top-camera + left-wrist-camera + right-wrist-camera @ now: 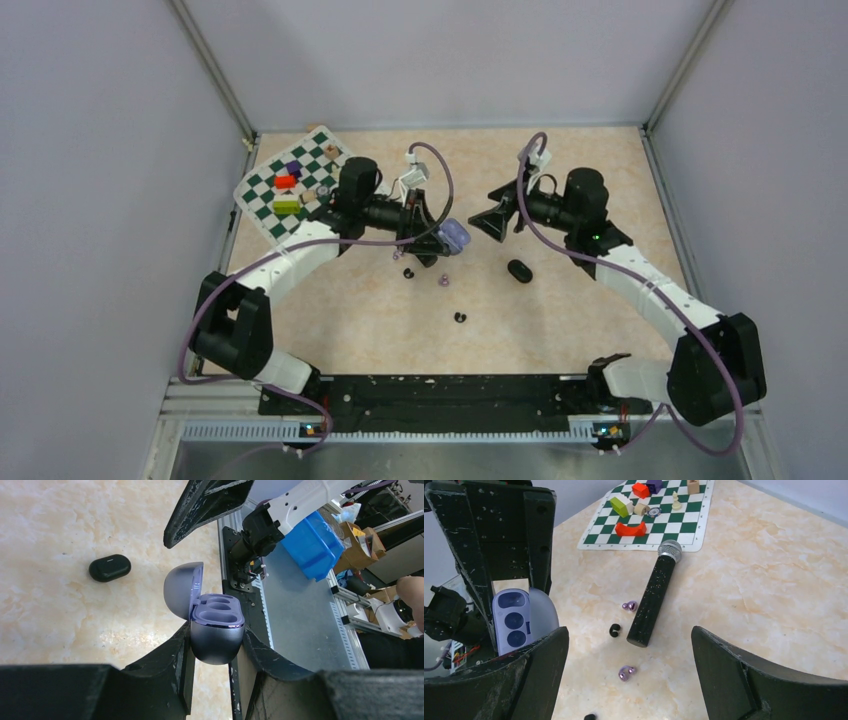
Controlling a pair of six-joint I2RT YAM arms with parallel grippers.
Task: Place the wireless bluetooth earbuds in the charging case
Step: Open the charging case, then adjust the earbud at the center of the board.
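The overhead camera sits high behind my two bases and looks down on the whole beige marbled tabletop (560, 330) from far off. My left wrist camera looks close along my left gripper (216, 635), sideways toward my right arm and the table's near rail. My right wrist camera looks low past my right gripper (628, 635) toward the green-and-white checkered mat (684, 525). All three views share the open pale purple oval case (217, 612).

Earbuds (629, 605) lie on the table (749, 580) beside the microphone (654, 600).
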